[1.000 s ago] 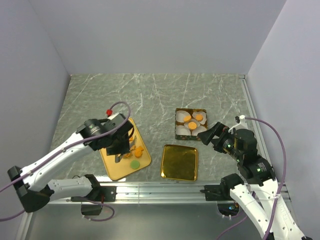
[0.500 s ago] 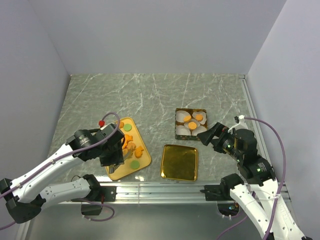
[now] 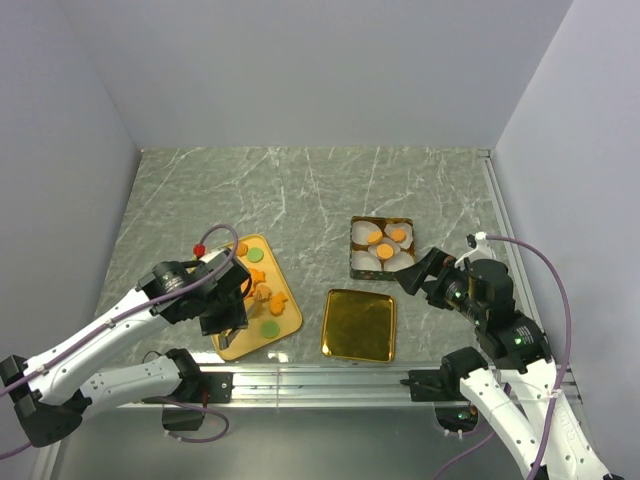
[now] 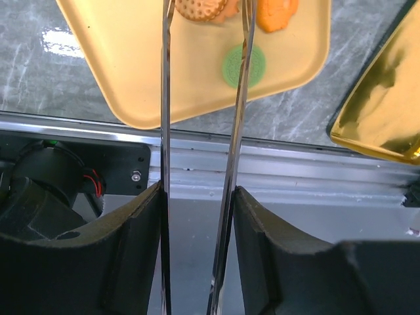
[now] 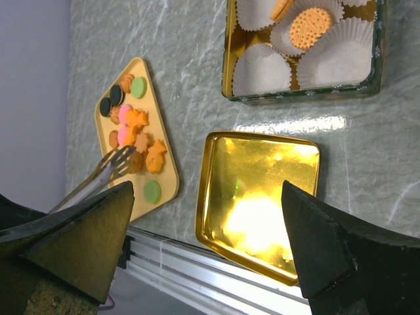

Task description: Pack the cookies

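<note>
The cookies point(image 3: 262, 290) lie on a yellow tray point(image 3: 238, 342), orange, pink, dark and green point(image 3: 269, 327). My left gripper point(image 3: 224, 306) is shut on metal tongs point(image 4: 164, 98); its fingers point(image 4: 141, 223) press the tong arms. The tong tips stand either side of a tan cookie point(image 4: 200, 6) at the frame's top edge, next to an orange one point(image 4: 275, 12). Whether it is pinched is hidden. My right gripper point(image 3: 420, 272) is open and empty above the table right of the gold lid; in its wrist view point(image 5: 207, 197) it looks down on the lid.
A green tin point(image 3: 355, 268) with white paper cups holds three orange cookies point(image 5: 306, 27). Its gold lid point(image 3: 360, 324) lies upside down between tray and right arm. A metal rail point(image 4: 282, 164) runs along the near edge.
My left gripper has drawn back toward the near left with the tongs, uncovering the far part of the tray. The right arm has barely shifted.
</note>
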Tool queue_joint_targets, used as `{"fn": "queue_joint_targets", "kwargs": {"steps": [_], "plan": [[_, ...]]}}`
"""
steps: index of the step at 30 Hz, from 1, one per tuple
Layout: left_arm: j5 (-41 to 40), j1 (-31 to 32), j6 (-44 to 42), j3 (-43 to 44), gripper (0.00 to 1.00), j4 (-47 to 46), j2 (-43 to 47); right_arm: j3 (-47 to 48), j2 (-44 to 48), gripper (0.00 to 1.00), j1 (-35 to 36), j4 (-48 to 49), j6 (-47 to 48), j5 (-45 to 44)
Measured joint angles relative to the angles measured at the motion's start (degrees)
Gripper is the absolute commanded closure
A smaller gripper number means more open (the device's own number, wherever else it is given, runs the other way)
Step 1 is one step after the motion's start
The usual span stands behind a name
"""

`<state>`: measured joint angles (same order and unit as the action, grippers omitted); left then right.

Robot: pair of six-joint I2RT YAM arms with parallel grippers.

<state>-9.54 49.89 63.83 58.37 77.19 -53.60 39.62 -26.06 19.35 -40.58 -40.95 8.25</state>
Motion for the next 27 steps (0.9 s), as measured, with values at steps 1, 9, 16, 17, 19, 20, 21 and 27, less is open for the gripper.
{"fn": "queue_joint_targets", "kwargs": {"steps": [1, 9, 16, 17, 19, 20, 21, 27], "plan": [[-0.22, 0.0, 0.5, -0.35, 0.5, -0.07, 0.07, 0.0, 0.0, 0.0, 0.0, -0.17, 0.13, 0.02], [-0.68, -0.07, 3.58, -5.46, 0.48, -0.22, 2.25, 0.0, 0.04, 0.0, 0.0, -0.96, 1.03, 0.07], [0.02, -0.22, 6.23, -8.2, 0.54, 0.0, 6.54, 0.0, -0.17, 0.0, 0.0, -0.98, 1.84, 0.7], [0.28, -0.22, 6.49, -8.5, 0.57, 0.0, 6.97, 0.0, -0.26, 0.0, 0.0, -1.01, 1.84, 0.87], [0.7, -0.22, 6.99, -8.85, 0.6, 0.04, 7.41, 0.0, -0.33, 0.0, 0.0, -0.98, 1.86, 1.07], [0.76, -0.22, 7.17, -8.87, 0.62, 0.04, 7.48, 0.0, -0.33, 0.0, 0.0, -0.98, 1.86, 1.18], [0.83, -0.22, 7.34, -8.87, 0.64, 0.0, 7.52, 0.0, -0.33, 0.0, 0.0, -0.98, 1.86, 1.31], [0.7, -0.22, 7.28, -6.62, 0.7, 0.46, 5.84, 0.0, -0.33, 0.0, 0.0, -0.96, 1.84, 1.51]]}}
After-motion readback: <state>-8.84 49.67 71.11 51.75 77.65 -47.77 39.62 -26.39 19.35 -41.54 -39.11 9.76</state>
